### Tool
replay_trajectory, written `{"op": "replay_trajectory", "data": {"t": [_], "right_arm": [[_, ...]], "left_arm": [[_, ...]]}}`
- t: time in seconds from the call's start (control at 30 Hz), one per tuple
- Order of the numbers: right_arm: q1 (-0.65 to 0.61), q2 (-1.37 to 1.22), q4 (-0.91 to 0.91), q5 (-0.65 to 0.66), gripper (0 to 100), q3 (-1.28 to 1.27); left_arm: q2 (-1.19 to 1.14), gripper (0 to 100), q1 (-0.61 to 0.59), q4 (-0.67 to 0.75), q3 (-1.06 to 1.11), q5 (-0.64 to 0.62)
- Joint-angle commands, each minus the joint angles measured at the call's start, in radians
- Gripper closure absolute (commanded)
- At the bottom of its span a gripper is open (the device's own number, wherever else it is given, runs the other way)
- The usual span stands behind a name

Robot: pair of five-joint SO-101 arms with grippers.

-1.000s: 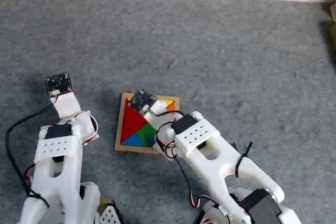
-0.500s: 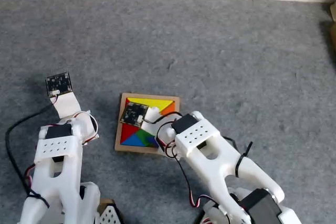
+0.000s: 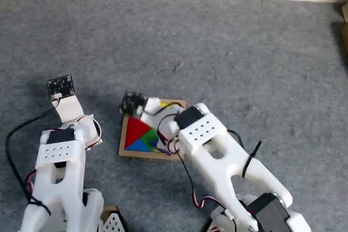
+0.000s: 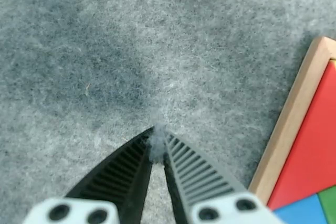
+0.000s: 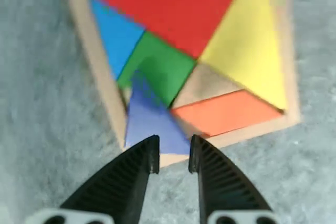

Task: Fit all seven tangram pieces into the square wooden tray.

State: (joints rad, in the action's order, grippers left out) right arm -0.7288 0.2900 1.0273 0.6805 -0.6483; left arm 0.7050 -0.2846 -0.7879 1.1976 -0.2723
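While the square wooden tray (image 5: pixel 98 45) lay flat on the grey tabletop (image 3: pixel 244 52), I saw it packed with coloured pieces. A large red triangle (image 5: pixel 178 9) and a large yellow triangle (image 5: pixel 252 51) met along one edge. A blue piece (image 5: pixel 118 32) sat along the rim beside the red one, with a green piece (image 5: pixel 157 66) next to it. An orange piece (image 5: pixel 226 113) ran along the rim below the yellow. Between green, yellow and orange was a tan patch (image 5: pixel 205 85); I could not tell whether it was a piece or bare tray floor. A purple triangle (image 5: pixel 152 121) pointed at the green piece, and its wide end seemed to lie over the rim rather than inside it, though blur left me unsure.

My right claw (image 5: pixel 173 153) hung just past that wide end, at the tray's edge, its fingers a little apart with nothing between them. From the high view, the right arm (image 3: pixel 212 145) reached across the tray.

My left claw (image 4: pixel 157 140) was off to the tray's side, over bare tabletop, near the rim but not touching it. Its fingers were closed together, tip to tip, on nothing.
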Motion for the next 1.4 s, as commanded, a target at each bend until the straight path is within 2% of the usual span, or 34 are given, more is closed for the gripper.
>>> {"op": "replay_trajectory", "data": {"t": [0.0, 0.07, 0.23, 0.4, 0.7, 0.9, 1.17, 1.37], "right_arm": [[-0.008, 0.022, 0.008, -0.155, 89.3, 0.11], [-0.033, 0.021, 0.001, -0.241, 89.3, 0.108], [-0.073, 0.008, -0.159, -0.491, 89.3, 0.062], [-0.074, -0.051, -0.259, -0.594, 89.3, 0.035], [-0.147, -0.148, -0.259, -0.591, 89.3, 0.025], [-0.147, -0.148, -0.183, -0.589, 89.3, 0.033], [-0.147, -0.154, -0.173, -0.586, 89.3, 0.012], [-0.148, -0.151, -0.148, -0.505, 89.3, -0.012]], "left_arm": [[0.028, 99, -0.01, 0.012, -0.004, 0.011], [0.028, 99, -0.01, 0.012, -0.004, 0.011], [0.028, 99, -0.01, 0.012, -0.004, 0.011], [0.028, 99, -0.01, 0.012, -0.004, 0.011], [0.028, 99, -0.01, 0.012, -0.004, 0.011], [0.028, 99, -0.01, 0.012, -0.004, 0.011], [0.028, 99, -0.01, 0.012, -0.004, 0.011], [0.028, 99, -0.01, 0.012, -0.004, 0.011]]}}
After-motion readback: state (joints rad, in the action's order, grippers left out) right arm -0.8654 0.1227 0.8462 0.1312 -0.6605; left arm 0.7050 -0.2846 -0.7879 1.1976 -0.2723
